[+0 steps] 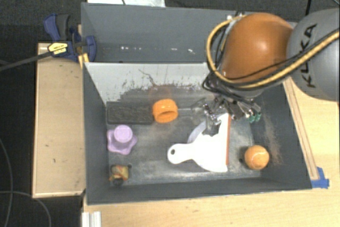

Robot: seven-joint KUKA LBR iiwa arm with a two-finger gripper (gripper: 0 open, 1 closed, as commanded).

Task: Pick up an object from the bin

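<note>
White paddle-shaped board [204, 156] lies flat, centre-right of bin [149, 142]; tool [212, 126] sits over its top edge.
Tool spread or pinched: can't tell. Prob. at the edge bc a flat board gives no other grip; orange ball [256, 157] just beside.

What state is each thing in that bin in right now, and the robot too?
White paddle: lying flat, handle pointing left.
Orange ball: loose, right of the paddle, apart from it.
Dark block: lying flat.
Orange cylinder: loose, beside the block's right end.
Lilac piece: loose, alone.
Small brown thing: in the near-left corner.
Arm: reaching in, tip over the paddle.
</note>
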